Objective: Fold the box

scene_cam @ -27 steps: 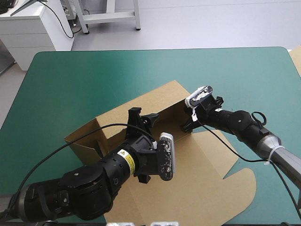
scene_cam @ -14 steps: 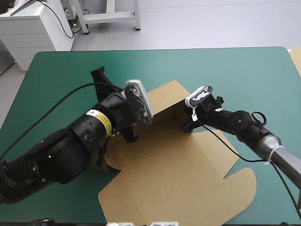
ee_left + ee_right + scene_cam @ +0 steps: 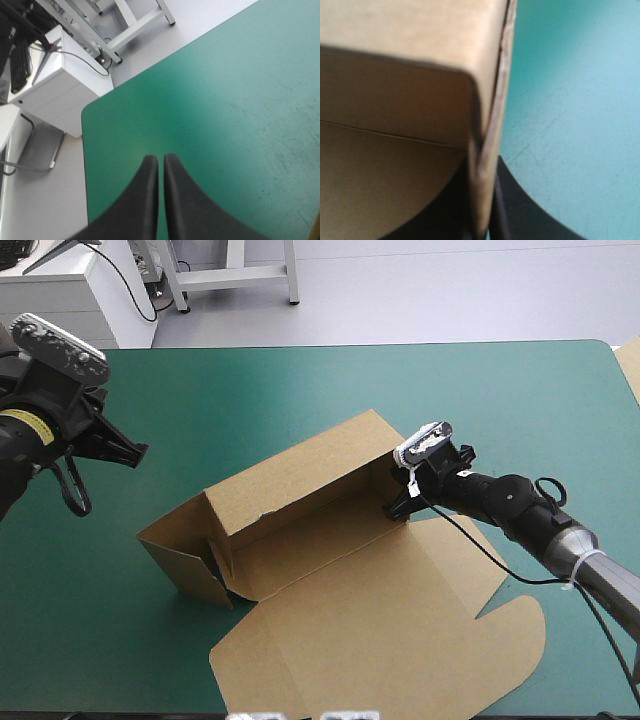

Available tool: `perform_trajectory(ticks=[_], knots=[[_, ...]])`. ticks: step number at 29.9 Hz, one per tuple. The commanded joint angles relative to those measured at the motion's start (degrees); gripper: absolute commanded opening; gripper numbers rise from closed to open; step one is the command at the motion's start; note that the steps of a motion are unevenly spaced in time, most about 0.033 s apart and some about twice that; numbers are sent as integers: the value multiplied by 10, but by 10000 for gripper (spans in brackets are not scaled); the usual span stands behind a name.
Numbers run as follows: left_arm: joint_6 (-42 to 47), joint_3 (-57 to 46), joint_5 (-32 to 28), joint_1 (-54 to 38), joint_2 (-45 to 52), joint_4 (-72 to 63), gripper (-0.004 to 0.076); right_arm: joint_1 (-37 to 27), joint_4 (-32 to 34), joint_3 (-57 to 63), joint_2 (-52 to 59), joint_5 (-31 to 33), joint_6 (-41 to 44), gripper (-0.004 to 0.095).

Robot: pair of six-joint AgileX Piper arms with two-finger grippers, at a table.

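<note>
While my left claw (image 3: 126, 448) hangs well left of the box (image 3: 380, 610), fingers (image 3: 142, 200) pressed together on nothing, the box stands at the middle of the table (image 3: 500, 390), walls raised, lid flat on its near side. My right claw (image 3: 400, 506) pinches the box's right end wall.

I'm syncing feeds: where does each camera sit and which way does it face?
High view: above and behind, facing down on the table and box; left gripper and right gripper show.
Left wrist view: on that wrist, along its shut fingers, over bare table.
Right wrist view: on that wrist, along fingers pinching the box's end wall.
High and right wrist views share that wall.
</note>
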State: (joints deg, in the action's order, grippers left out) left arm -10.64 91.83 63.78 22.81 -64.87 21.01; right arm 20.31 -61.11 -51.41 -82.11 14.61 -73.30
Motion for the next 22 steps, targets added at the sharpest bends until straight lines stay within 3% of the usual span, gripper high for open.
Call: perform_trajectory(ticks=[1, 6, 10, 16, 22], knots=[[-27, -19, -52, -59, 7, -70, 16, 2, -8, -21, 24, 2, -6, -20], [-40, -95, -90, -111, 7, -98, 16, 2, -6, -21, 45, -6, 14, -19], [-40, -127, -95, -125, 7, -106, 16, 2, 44, -21, 73, -9, 72, -19], [-40, -129, -112, -125, 7, -118, 16, -3, 212, -37, 105, 21, 261, -19], [-41, -129, -132, -125, 7, -115, 16, -36, 395, -116, 107, 156, 479, -19]])
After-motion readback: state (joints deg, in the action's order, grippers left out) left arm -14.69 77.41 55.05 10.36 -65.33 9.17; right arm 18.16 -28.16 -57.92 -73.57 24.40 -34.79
